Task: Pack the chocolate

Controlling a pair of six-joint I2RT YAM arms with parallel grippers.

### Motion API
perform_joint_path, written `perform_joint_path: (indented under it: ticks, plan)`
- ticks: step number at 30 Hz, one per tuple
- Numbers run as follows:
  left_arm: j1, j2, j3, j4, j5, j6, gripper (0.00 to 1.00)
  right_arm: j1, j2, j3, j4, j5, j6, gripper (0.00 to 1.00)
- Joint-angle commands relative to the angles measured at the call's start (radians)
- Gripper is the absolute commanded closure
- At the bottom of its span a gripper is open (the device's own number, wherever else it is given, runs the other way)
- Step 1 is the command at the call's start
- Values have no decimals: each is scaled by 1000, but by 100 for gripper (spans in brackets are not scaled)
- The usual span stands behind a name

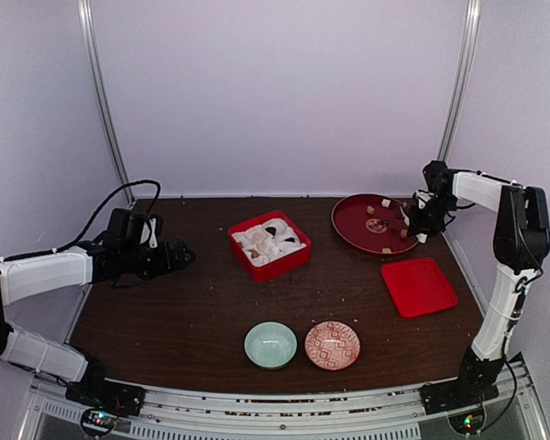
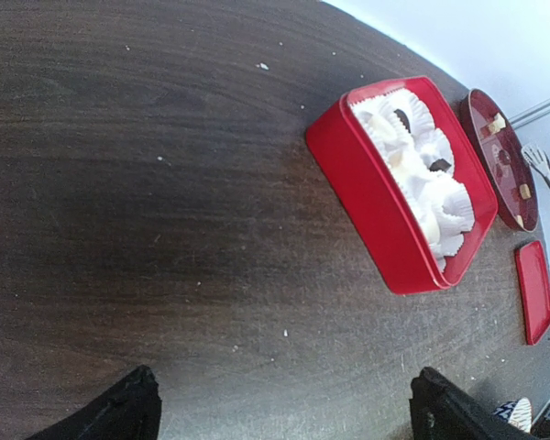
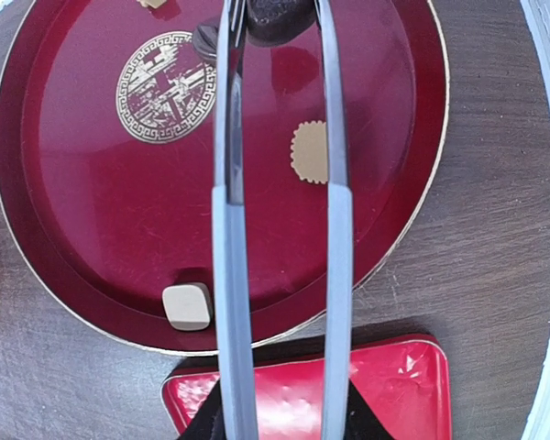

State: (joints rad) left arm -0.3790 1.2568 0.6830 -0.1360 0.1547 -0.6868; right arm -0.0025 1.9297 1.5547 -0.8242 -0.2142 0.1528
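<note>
Chocolate pieces lie on the round dark-red plate (image 1: 353,225) at the back right: a whitish cube (image 3: 187,306) near the rim and a tan one (image 3: 151,3) at the frame's top edge. My right gripper (image 1: 428,215) (image 3: 284,417) is shut on slim silver tongs (image 3: 335,229), which reach over the plate. Their tips stand either side of a dark piece (image 3: 275,18); whether they pinch it is unclear. My left gripper (image 1: 179,257) (image 2: 284,412) is open and empty, low over the bare table left of the red box (image 1: 289,264) (image 2: 367,197). The box holds white paper cups (image 2: 440,206), two with dark pieces (image 2: 402,117).
A flat red lid (image 1: 419,286) (image 3: 394,385) lies in front of the plate. A pale green bowl (image 1: 270,345) and a red patterned bowl (image 1: 332,345) stand at the near middle. White walls and metal posts enclose the table.
</note>
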Motion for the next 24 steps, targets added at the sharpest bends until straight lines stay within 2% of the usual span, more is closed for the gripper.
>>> perform_joint_path:
  ticks: [1,9,24]
  plan:
    - [7,-7,21,33,9,1,3,1,-68,-7,3,-26,-12,82]
    - [8,-7,19,37,12,-3,2,65,-106,2,-11,-67,-13,82]
    - [7,-11,11,45,14,-14,2,373,-100,126,-74,-143,5,82]
